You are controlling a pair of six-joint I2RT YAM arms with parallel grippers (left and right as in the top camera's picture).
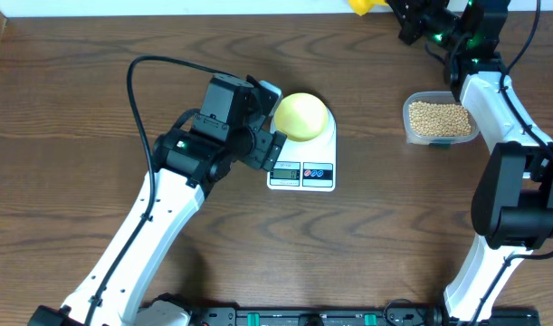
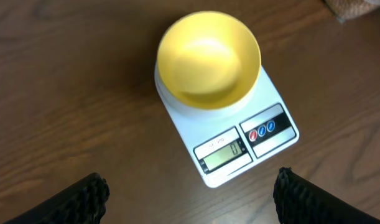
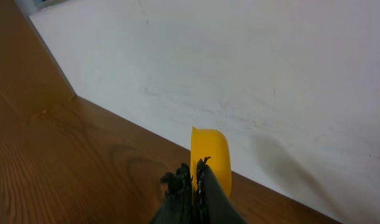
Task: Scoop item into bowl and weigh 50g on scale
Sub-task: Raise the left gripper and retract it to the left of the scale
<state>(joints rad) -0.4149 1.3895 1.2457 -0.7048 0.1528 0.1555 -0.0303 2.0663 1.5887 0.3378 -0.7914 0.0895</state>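
Note:
The pale yellow bowl (image 1: 301, 116) stands empty on the white scale (image 1: 303, 167); in the left wrist view the bowl (image 2: 208, 59) sits on the scale (image 2: 239, 146), whose display shows 0. My left gripper (image 2: 193, 193) is open and empty, just to the left of the scale. The tan beans (image 1: 439, 118) fill a clear tub (image 1: 412, 129) at the right. My right gripper (image 3: 194, 174) is shut on the yellow scoop (image 3: 211, 155), held high at the table's far edge (image 1: 367, 5), behind the tub.
A white wall runs behind the table's far edge (image 3: 239, 74). The right arm's base (image 1: 520, 204) stands at the right, in front of the tub. A black cable (image 1: 140, 81) loops over the table at the left.

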